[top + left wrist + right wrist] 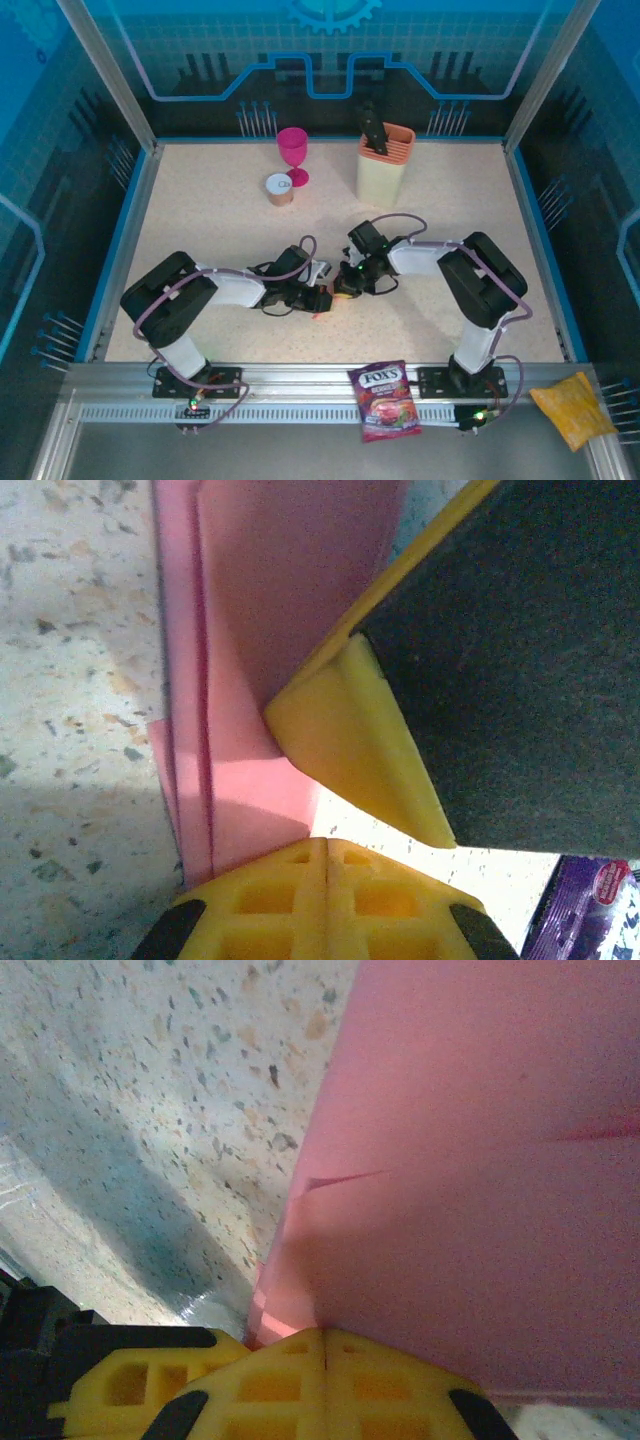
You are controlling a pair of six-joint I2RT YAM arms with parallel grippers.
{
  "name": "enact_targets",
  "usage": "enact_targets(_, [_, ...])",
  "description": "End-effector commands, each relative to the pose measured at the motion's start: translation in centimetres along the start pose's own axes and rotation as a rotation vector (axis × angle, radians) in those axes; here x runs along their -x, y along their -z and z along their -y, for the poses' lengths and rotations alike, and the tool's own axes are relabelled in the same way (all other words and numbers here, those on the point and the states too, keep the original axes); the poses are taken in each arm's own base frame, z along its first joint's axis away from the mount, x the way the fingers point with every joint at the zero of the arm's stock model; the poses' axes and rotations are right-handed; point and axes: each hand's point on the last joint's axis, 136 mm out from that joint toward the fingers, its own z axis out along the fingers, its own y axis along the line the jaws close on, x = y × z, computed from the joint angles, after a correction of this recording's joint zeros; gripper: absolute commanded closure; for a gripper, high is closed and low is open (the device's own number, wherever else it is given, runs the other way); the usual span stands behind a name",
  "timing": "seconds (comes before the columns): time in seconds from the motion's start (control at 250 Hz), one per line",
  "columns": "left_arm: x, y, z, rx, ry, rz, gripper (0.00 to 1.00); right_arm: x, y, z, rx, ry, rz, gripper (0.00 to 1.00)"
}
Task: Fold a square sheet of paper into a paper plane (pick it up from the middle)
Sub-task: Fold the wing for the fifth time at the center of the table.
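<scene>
Evidently I was mid-fold: my left hand [325, 845] and right hand [325, 1335] each pinched shut on the salmon-pink paper sheet [280, 580], lying mid-surface [70, 630] with long layered creases; no finished plane yet, I judged.

The 2 arms lie low over the table, elbows pushed out to either side and forearms angled inward, so that the 2 wrists come together near the middle. The left gripper [316, 299] and the right gripper [346, 284] sit just beside each other, tips almost meeting. On each, the 2 yellow fingers [280, 905] are closed, with no gap on the right and only a sliver of one on the left.
</scene>
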Motion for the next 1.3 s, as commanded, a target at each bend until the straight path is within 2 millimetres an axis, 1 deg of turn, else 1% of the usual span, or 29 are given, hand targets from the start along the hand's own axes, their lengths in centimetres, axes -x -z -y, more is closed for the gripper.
enact_targets(0.0, [-7.7, -0.4, -6.0, 0.202, 0.142, -0.237, 1.0, 0.4, -0.9, 2.6, -0.061, -0.077, 0.008, 1.0])
enact_targets(0.092, [-7.9, -0.4, -6.2, 0.205, 0.146, -0.24, 1.0, 1.6, 0.0, 3.5, -0.059, -0.126, 0.035, 1.0])
enact_targets(0.108, [-7.8, -0.3, -6.2, 0.204, 0.147, -0.238, 1.0, 1.1, -0.1, 4.3, -0.071, -0.144, 0.025, 1.0])
enact_targets(0.236, [-8.1, -0.3, -6.4, 0.21, 0.152, -0.243, 1.0, 2.3, 1.5, 5.5, -0.083, -0.176, 0.051, 1.0])
enact_targets(0.316, [-8.2, -0.3, -6.5, 0.211, 0.157, -0.241, 1.0, 2.7, 2.3, 6.7, -0.096, -0.202, 0.057, 1.0])
enact_targets(0.328, [-8.2, -0.3, -6.5, 0.211, 0.156, -0.241, 1.0, 3.5, 2.6, 6.2, -0.086, -0.197, 0.072, 1.0])
enact_targets(0.352, [-8.2, -0.3, -6.6, 0.211, 0.157, -0.241, 1.0, 3.9, 3.0, 6.4, -0.085, -0.203, 0.081, 1.0])
enact_targets(0.559, [-8.3, -0.4, -6.7, 0.214, 0.159, -0.239, 1.0, 6.4, 5.4, 8.7, -0.08, -0.293, 0.139, 1.0])
enact_targets(0.687, [-8.2, -0.4, -6.6, 0.212, 0.157, -0.235, 1.0, 7.7, 6.9, 10.7, -0.072, -0.387, 0.188, 1.0])
enact_targets(0.775, [-8.0, -0.4, -6.4, 0.207, 0.156, -0.231, 1.0, 8.7, 8.0, 11.7, -0.057, -0.444, 0.22, 1.0])
enact_targets(0.847, [-7.9, -0.4, -6.3, 0.202, 0.154, -0.23, 1.0, 9.4, 9.2, 11.9, -0.047, -0.457, 0.251, 1.0])
enact_targets(0.951, [-7.5, -0.2, -5.8, 0.192, 0.145, -0.224, 1.0, 10.1, 11.5, 11.1, -0.026, -0.44, 0.302, 1.0])
enact_targets(1.015, [-6.8, 0.1, -5.0, 0.178, 0.133, -0.21, 1.0, 10.0, 12.7, 10.4, -0.025, -0.413, 0.321, 1.0])
enact_targets(1.059, [-6.0, 0.4, -4.1, 0.159, 0.123, -0.197, 1.0, 9.6, 13.1, 9.7, -0.012, -0.394, 0.319, 1.0])
enact_targets(1.115, [-4.6, 0.9, -2.5, 0.122, 0.104, -0.173, 1.0, 8.8, 13.3, 8.9, 0.009, -0.37, 0.308, 1.0])
enact_targets(1.167, [-2.9, 1.6, -0.5, 0.077, 0.078, -0.142, 1.0, 7.8, 12.9, 8.0, 0.022, -0.341, 0.283, 1.0])
enact_targets(1.294, [1.7, 4.0, 4.6, -0.02, 0.027, -0.051, 0.8, 5.2, 11.1, 6.1, 0.022, -0.267, 0.217, 1.0])
